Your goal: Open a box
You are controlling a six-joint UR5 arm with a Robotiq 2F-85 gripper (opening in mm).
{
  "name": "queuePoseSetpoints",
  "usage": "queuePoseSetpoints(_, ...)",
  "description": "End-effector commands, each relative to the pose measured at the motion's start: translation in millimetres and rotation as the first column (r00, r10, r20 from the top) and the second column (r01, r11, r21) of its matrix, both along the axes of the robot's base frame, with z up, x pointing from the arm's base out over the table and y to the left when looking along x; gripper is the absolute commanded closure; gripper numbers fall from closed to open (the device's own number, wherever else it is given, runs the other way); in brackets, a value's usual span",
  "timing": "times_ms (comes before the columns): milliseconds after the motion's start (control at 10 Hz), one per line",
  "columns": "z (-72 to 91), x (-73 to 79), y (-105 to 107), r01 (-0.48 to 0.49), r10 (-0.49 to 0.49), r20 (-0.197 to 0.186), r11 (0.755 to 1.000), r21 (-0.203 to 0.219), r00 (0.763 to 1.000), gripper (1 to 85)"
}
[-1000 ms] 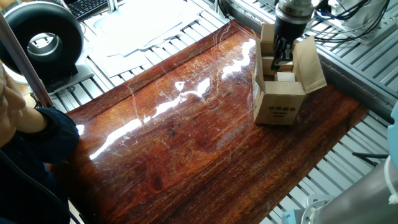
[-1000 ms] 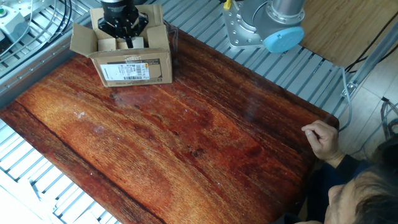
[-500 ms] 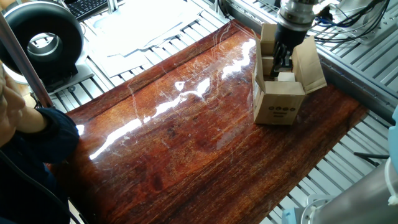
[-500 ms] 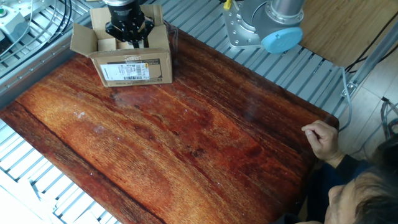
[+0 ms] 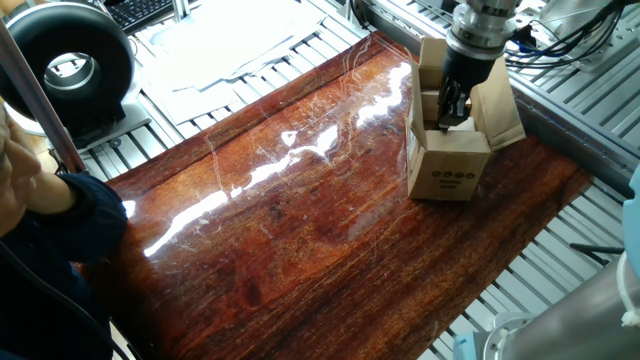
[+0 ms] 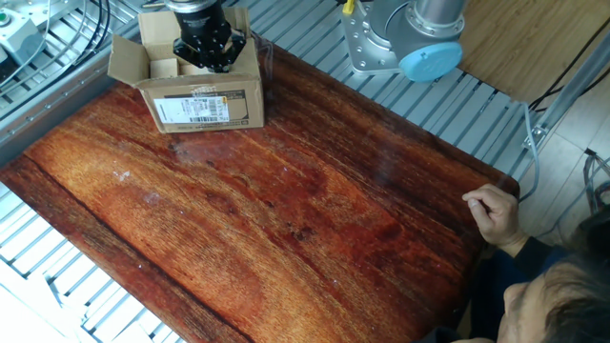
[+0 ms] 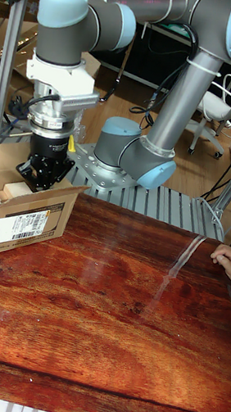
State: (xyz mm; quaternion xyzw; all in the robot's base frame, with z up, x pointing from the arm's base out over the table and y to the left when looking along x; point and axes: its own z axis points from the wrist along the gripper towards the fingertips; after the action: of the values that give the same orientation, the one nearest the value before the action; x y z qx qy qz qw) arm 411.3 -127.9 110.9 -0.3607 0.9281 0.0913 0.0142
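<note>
The box point(image 5: 449, 165) is a small brown carton standing at the far right end of the wooden table point(image 5: 300, 230), its top flaps folded outward and its end face printed with dark round marks. From the other side the box point(image 6: 205, 103) shows a white label on its long side; it appears again as the box point(image 7: 16, 217) at the table's left. My gripper point(image 5: 453, 112) points straight down into the open top, fingertips about level with the rim. The gripper point(image 6: 208, 59) hangs over the box's right half. The gripper point(image 7: 43, 178) has its fingers nearly closed, with nothing seen held. Pale contents lie inside.
The arm's base point(image 6: 410, 43) stands on the slatted metal bench behind the table. A person's hand point(image 6: 491, 214) rests on the table edge far from the box, and a dark sleeve point(image 5: 60, 215) is at that end. A black round device point(image 5: 70, 60) sits off the table.
My gripper has shifted a little sideways along the box's open top, coming down a little toward it. The box and its flaps have not moved.
</note>
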Motion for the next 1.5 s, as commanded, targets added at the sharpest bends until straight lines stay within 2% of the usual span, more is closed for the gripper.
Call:
queuePoseSetpoints(0,9.6,-5.0,10,0.032,-0.031,-0.035,0.999,0.035,0.999,84.7)
queuePoseSetpoints(600,36.8,-7.9,15,0.048,-0.041,-0.114,0.997,0.058,0.993,84.7)
queuePoseSetpoints(900,53.5,-15.0,24,0.078,-0.066,-0.167,0.995,0.066,0.984,84.7)
queuePoseSetpoints(1200,62.8,-24.5,36,0.131,-0.107,-0.221,0.987,0.096,0.969,84.7)
queuePoseSetpoints(1400,65.3,-30.5,41,0.165,-0.136,-0.248,0.981,0.101,0.959,84.7)
